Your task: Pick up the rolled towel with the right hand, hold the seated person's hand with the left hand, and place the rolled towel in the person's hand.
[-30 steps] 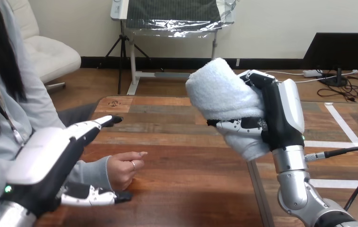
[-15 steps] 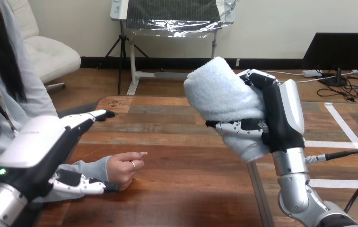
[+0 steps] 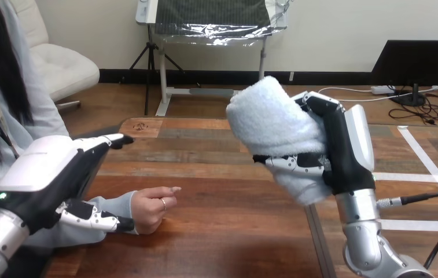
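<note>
A white rolled towel (image 3: pixel 274 124) is held up above the table at centre right, with my right hand (image 3: pixel 343 147) shut round it, thumb across its front. The person's hand (image 3: pixel 153 207) rests on the wooden table (image 3: pixel 222 231) at lower left, fingers loosely curled, one finger pointing right. My left hand (image 3: pixel 54 176) hovers over the person's forearm, open, its fingers straight and pointing to the right. Its thumb (image 3: pixel 98 221) lies along the grey sleeve by the wrist. I cannot tell whether it touches.
The table top goes on to the right past my right forearm. The person sits at the left side of the table.
My left hand has moved to the left and slightly away from me, its thumb sliding from beside the person's hand to the sleeve. My right hand with the towel has dipped slightly.
</note>
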You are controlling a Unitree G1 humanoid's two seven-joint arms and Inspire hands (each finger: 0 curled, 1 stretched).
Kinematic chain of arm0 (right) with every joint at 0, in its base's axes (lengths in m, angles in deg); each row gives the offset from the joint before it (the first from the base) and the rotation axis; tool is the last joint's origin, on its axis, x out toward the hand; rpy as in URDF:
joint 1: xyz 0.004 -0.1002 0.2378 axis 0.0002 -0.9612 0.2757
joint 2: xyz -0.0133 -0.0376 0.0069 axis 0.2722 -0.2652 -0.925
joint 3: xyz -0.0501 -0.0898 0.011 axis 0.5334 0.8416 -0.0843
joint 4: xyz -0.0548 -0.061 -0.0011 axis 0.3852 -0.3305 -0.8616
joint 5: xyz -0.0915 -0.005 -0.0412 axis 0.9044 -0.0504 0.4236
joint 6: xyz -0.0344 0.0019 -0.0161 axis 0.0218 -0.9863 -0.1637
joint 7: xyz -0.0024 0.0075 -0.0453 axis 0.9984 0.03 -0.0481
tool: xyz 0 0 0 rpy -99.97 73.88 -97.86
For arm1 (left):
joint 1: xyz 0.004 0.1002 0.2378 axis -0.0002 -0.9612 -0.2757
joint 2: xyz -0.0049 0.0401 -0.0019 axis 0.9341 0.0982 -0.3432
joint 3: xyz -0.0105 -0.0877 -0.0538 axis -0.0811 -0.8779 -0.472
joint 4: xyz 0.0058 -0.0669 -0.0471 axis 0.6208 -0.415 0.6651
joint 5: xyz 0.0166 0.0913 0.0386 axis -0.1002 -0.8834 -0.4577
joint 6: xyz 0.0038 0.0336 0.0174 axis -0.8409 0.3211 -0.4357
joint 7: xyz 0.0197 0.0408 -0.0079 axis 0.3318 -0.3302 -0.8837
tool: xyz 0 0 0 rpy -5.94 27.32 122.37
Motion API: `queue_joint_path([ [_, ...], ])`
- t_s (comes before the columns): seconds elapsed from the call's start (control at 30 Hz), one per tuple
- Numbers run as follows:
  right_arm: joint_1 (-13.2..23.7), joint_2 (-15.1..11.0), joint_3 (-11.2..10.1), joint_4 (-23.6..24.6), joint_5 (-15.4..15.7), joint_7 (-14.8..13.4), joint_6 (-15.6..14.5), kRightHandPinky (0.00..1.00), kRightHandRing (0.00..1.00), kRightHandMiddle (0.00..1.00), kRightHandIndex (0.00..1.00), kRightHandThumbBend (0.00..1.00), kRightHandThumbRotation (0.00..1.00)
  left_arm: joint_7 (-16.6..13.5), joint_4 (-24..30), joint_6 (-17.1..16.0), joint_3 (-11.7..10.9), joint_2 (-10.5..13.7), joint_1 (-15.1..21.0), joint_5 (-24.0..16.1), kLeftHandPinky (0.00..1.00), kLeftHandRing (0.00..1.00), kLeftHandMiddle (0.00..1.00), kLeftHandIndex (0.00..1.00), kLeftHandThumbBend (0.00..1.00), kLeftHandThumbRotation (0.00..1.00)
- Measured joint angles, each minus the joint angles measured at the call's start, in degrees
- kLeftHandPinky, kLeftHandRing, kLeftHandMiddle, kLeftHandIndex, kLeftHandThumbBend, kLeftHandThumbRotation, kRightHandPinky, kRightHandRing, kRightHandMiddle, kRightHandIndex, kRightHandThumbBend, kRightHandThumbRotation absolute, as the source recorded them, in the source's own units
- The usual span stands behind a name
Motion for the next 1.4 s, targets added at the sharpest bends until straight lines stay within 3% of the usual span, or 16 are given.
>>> queue_joint_path([
  [0.57,-1.9,-0.1,-1.3,1.6,-1.0,1.7,3.8,0.15,0.19,0.22,0.2,0.63,0.0,-0.2,-12.3,-1.2,5.9,3.3,7.5,-1.9,0.72,0.79,0.79,0.82,1.0,0.27],
  [1.4,-3.4,-0.4,-3.5,7.7,-0.8,1.7,6.9,0.14,0.18,0.2,0.19,0.62,0.0,-0.2,-29.7,-3.2,14.1,4.5,16.2,-3.0,0.65,0.71,0.75,0.78,1.0,0.28],
])
